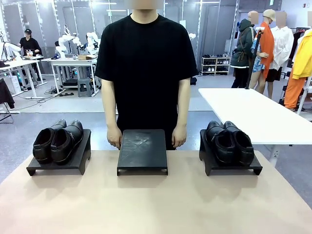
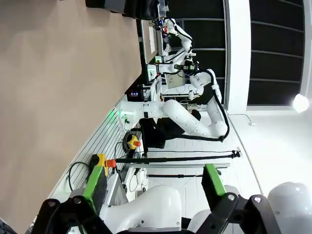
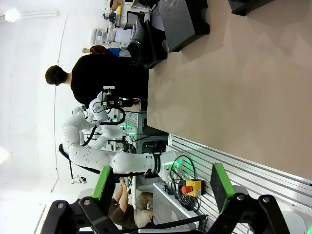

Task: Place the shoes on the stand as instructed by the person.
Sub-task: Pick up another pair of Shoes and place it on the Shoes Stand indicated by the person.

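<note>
Front view: I see person (image 1: pixel 146 73) at far side of counter (image 1: pixel 156 204), hands resting beside empty middle stand (image 1: pixel 142 151). Left stand (image 1: pixel 61 163) carries one pair of shoes (image 1: pixel 58 141); right stand (image 1: pixel 230 165) carries other pair (image 1: pixel 230 142). Left wrist view: my left tool (image 2: pixel 153 187) spread, gripping nothing, off counter edge. Right wrist view: right tool (image 3: pixel 161 187) spread, likewise bare.

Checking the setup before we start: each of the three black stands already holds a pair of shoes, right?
Not quite. In the front view the middle stand is bare; the left stand and right stand each hold a pair of shoes.
</note>
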`<state>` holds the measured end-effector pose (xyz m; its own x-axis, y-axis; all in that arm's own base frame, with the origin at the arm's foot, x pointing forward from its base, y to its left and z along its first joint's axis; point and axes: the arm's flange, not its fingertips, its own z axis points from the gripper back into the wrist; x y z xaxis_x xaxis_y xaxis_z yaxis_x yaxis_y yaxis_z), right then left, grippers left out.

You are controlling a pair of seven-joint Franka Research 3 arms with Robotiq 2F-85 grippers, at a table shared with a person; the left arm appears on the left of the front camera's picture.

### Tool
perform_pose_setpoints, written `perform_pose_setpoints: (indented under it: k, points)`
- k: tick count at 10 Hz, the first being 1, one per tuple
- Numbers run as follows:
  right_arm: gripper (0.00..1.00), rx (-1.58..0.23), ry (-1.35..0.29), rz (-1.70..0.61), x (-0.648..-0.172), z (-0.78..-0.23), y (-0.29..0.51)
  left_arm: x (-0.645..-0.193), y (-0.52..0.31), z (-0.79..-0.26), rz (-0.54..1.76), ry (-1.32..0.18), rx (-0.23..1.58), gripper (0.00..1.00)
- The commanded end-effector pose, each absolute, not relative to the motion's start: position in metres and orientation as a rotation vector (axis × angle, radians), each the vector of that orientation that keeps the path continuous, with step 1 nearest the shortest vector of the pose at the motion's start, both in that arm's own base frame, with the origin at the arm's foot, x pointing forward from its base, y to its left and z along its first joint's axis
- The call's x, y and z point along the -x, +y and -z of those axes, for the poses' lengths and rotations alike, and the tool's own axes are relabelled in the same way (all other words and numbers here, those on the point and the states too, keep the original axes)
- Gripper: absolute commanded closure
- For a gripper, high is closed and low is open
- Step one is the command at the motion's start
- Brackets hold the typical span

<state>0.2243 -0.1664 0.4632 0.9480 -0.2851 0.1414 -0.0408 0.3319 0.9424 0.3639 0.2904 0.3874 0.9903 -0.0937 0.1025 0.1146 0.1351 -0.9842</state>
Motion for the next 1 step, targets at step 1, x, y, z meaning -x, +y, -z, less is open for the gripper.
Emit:
perform_pose_setpoints:
  k: [1]
  points:
    - [0.00, -1.230, -0.319, 0.146, -0.2235, -0.4628, -0.1674, -0.3644, 0.2917, -0.3904, 0.144, -0.002, 1.408, 0.00]
